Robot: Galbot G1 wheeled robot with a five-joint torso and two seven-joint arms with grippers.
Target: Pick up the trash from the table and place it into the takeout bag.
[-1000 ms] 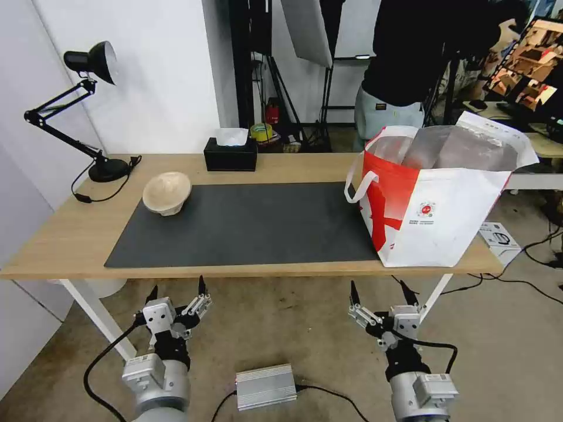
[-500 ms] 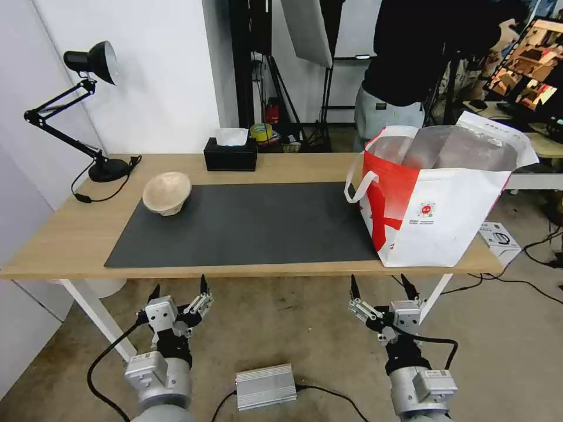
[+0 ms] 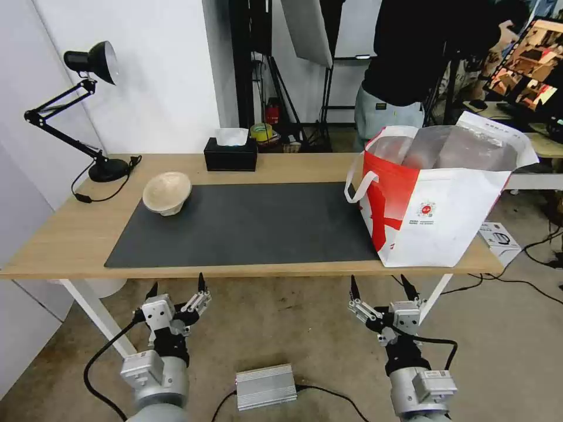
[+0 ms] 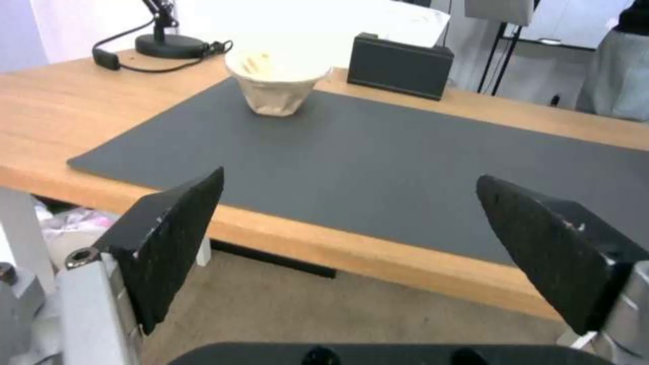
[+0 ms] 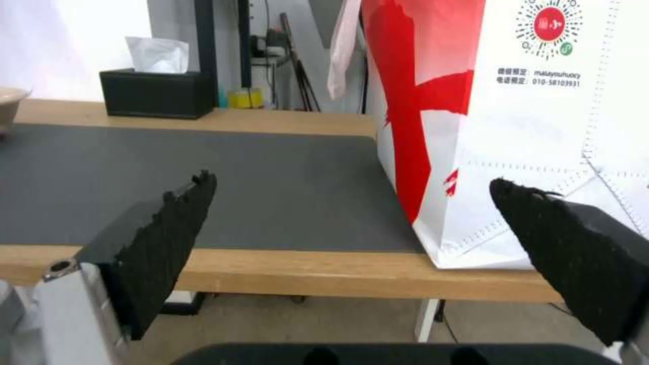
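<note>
- One piece of trash is on the table (image 3: 70, 234): a single beige pulp-fibre bowl (image 3: 167, 192), at the far-left corner of the dark grey mat (image 3: 252, 225), straddling the mat's left edge.
- One takeout bag (image 3: 437, 193) stands upright at the right end of the table, mouth open, silver lining showing, one white loop handle (image 3: 358, 179) hanging on its left side.
- Also one black tissue box (image 3: 230, 153) at the far edge near the middle, and one black desk lamp (image 3: 76, 111) at the far-left corner, its cord trailing on the wood.
- Two arms, both held low in front of the near table edge, just above tabletop height, grippers pointing level toward the table.
- The left gripper (image 3: 176, 290) is near the left part of the mat's near edge, fingers spread wide, holding nothing.
- The right gripper (image 3: 380, 288) is in front of the bag's near-left corner, fingers likewise spread, holding nothing.
- On the floor between the arms lies one silver metal box (image 3: 265, 385) with a cable.
- The left wrist view looks across the mat between its black pads (image 4: 172, 238) to the bowl (image 4: 276, 83), which stands upright, with light scraps inside; tissue box (image 4: 400, 72) just beyond it.
- The right wrist view shows the bag's front face close up (image 5: 534, 137): a red cross-like pattern, a round dotted logo and small printed lines, its base resting on the wood just beside the mat's right edge.
</note>
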